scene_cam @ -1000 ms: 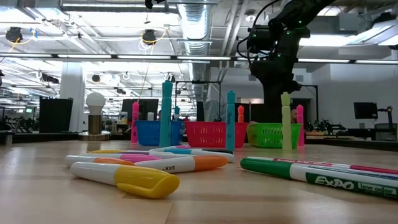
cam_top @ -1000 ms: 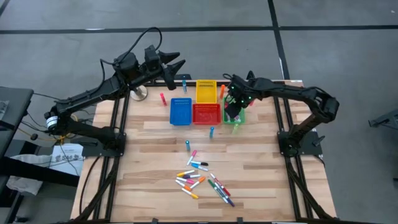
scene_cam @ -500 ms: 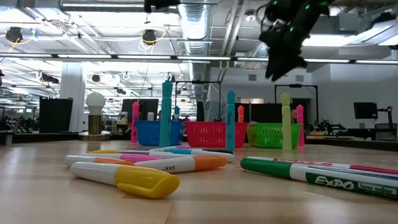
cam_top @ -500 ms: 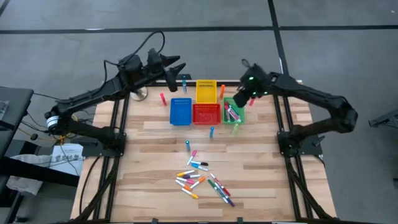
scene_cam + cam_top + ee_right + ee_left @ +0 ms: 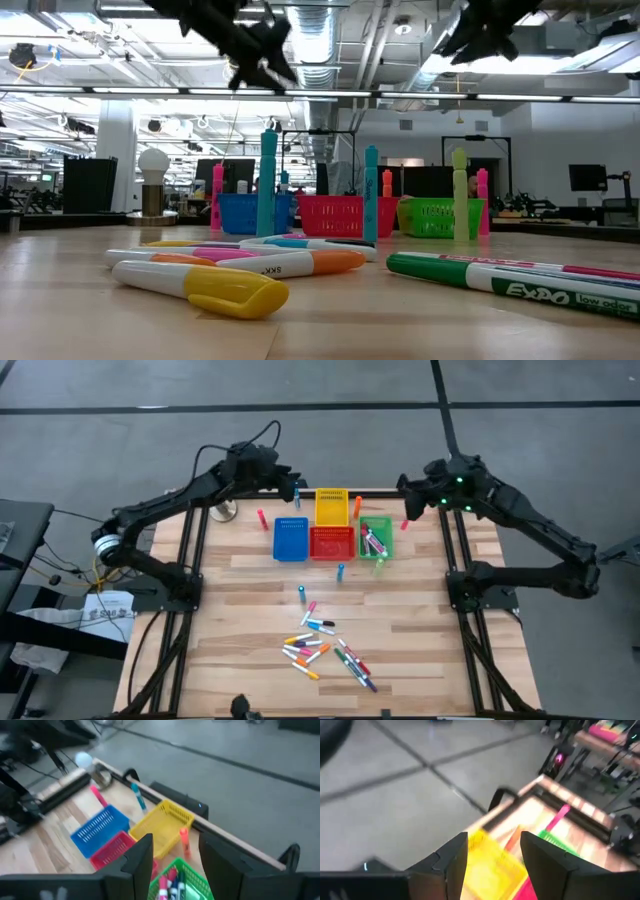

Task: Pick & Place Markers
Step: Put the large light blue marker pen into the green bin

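Note:
Many markers (image 5: pixel 322 648) lie in a loose pile near the table's near edge, close in the low view (image 5: pixel 250 265). Others stand upright around the bins: a teal one (image 5: pixel 301 593), a blue one (image 5: pixel 340 571), a pink one (image 5: pixel 262 518). A few markers (image 5: pixel 167 887) lie inside the green bin (image 5: pixel 390 542). My left gripper (image 5: pixel 288 476) hangs open high above the table's far edge, left of the yellow bin (image 5: pixel 332 495). My right gripper (image 5: pixel 403 487) is open and raised beyond the green bin's far right corner. Both show high up in the low view (image 5: pixel 255 50) (image 5: pixel 480 25).
Four bins sit together at the table's far middle: blue (image 5: pixel 291 550), red (image 5: pixel 332 554), yellow and green. A lamp-like white ball on a round base (image 5: pixel 224 511) stands at the far left. Bare wood lies between the bins and the marker pile.
My right gripper has risen from just above the green bin and drawn back toward the table's far right corner; markers now show in that bin. My left gripper has come down a good way over the far edge and turned toward the bins.

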`<state>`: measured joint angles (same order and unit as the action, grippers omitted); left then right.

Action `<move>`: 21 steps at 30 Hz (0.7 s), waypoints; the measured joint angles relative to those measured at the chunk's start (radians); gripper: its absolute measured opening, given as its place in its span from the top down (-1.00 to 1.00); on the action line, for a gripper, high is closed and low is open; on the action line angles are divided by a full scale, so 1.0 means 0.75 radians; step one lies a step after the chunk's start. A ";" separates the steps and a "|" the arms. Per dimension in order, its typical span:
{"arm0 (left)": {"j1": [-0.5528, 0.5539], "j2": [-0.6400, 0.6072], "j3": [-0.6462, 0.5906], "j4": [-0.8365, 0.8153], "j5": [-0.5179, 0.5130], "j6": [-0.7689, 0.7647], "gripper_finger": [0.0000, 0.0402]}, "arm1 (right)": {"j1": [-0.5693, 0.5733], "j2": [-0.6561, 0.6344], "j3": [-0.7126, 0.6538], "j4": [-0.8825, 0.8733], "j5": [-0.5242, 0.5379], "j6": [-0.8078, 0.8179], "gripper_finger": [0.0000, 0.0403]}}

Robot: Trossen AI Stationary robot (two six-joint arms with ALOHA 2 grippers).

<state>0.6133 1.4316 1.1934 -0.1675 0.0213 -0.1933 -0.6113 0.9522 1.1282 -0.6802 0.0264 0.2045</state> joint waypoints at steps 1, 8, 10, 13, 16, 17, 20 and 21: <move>0.024 0.021 0.000 -0.022 0.023 -0.011 0.10 | 0.000 -0.014 0.000 0.008 0.000 -0.001 0.24; 0.116 0.175 0.005 -0.047 0.071 -0.020 0.10 | 0.000 -0.043 0.000 0.020 0.000 -0.003 0.21; 0.125 0.217 0.027 -0.057 0.103 -0.008 0.10 | 0.000 -0.039 0.000 0.021 0.001 -0.003 0.21; 0.123 0.265 0.067 -0.064 0.117 0.035 0.10 | 0.000 -0.029 0.000 0.022 0.001 -0.003 0.20; 0.119 0.305 0.096 -0.086 0.117 0.066 0.10 | 0.000 -0.020 0.000 0.021 0.001 -0.003 0.19; 0.118 0.312 0.098 -0.086 0.117 0.074 0.10 | 0.001 -0.020 0.000 0.020 0.001 -0.003 0.20; 0.118 0.331 0.101 -0.097 0.117 0.084 0.10 | 0.001 -0.013 0.000 0.021 0.000 -0.003 0.20; 0.118 0.340 0.102 -0.111 0.114 0.098 0.10 | 0.001 -0.012 0.000 0.020 0.001 -0.003 0.20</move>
<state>0.7017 1.6864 1.2697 -0.2506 0.1069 -0.1196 -0.6102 0.9432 1.1282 -0.6654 0.0269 0.2020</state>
